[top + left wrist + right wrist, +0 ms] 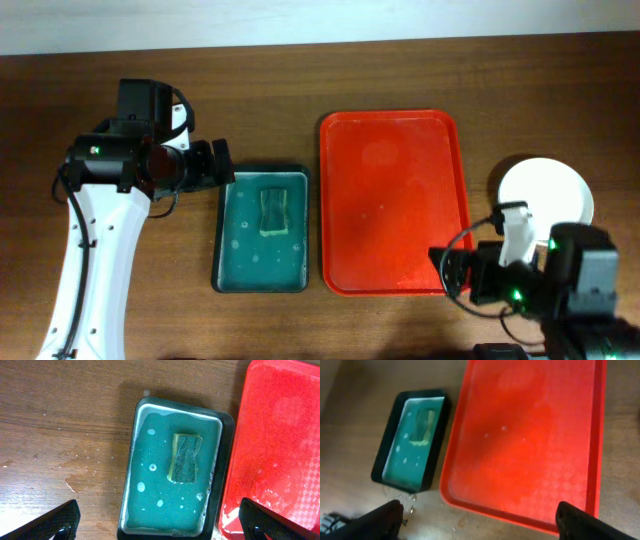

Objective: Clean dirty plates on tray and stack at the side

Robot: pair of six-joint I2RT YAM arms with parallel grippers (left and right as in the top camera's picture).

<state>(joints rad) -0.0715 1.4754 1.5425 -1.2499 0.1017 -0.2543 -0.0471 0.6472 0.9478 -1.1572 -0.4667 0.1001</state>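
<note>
The red tray [393, 200] lies bare in the middle of the table, with water drops on it; it also shows in the left wrist view [280, 435] and the right wrist view [530, 435]. White plates [548, 188] sit on the table to the right of the tray, partly hidden by my right arm; I see only the top one and no smear on it. My left gripper [222, 165] is open and empty above the far end of the teal basin [160, 527]. My right gripper [447, 268] is open and empty over the tray's near right corner [485, 522].
A dark teal basin [262, 170] of soapy water stands left of the tray, with a sponge [272, 212] lying in it. The sponge [186, 457] and basin [227, 460] show in the left wrist view. Water drops lie on the wood by the basin [387, 442].
</note>
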